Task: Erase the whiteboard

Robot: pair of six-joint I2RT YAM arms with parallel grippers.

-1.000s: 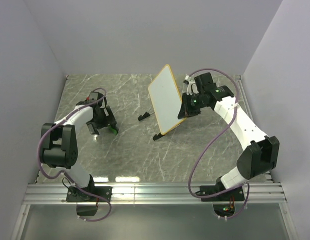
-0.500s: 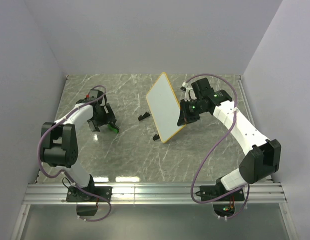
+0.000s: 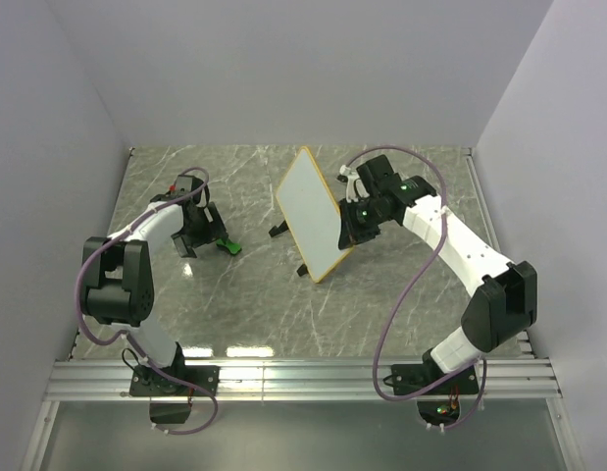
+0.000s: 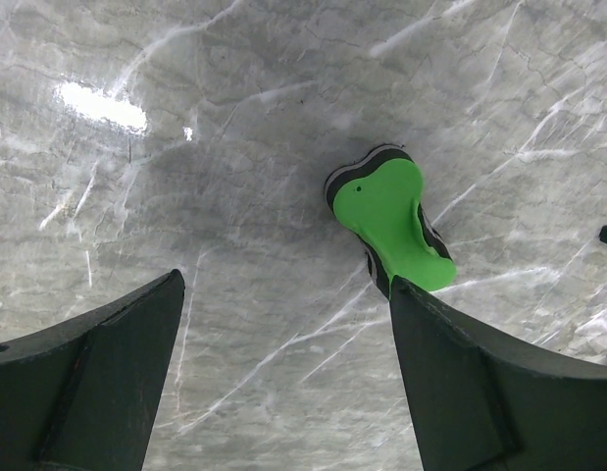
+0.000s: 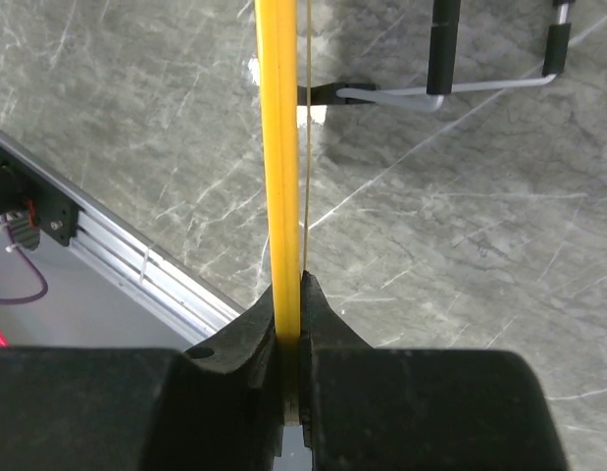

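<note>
Whiteboard (image 3: pixel 308 214) noted just right of the middle of the marble table (image 3: pixel 401 304). It is stood on edge and tilted, with the white face turned toward the left arm. A tan-orange frame (image 5: pixel 279 147) is seen all round it. Black stand feet (image 3: pixel 279 232) are seen low on the board's left side; whether they rest on the table cannot be told.

Right gripper (image 3: pixel 348 228) is set on the board's right edge. In the right wrist view its fingers (image 5: pixel 244 343) are pressed together on the frame, which runs straight up from between them. Beyond the board, a wire stand (image 5: pixel 480 88) with black sleeves is seen over the marble.

Left gripper (image 3: pixel 207 240) is held low over the table's left part, well apart from the board. Its fingers (image 4: pixel 107 383) are spread wide, with only bare marble between them. A green bone-shaped eraser (image 4: pixel 391 228) is laid flat on the table just beyond the right-hand fingertip in the left wrist view. Contact with that finger cannot be told. A black layer is seen under the eraser's green top.
</note>
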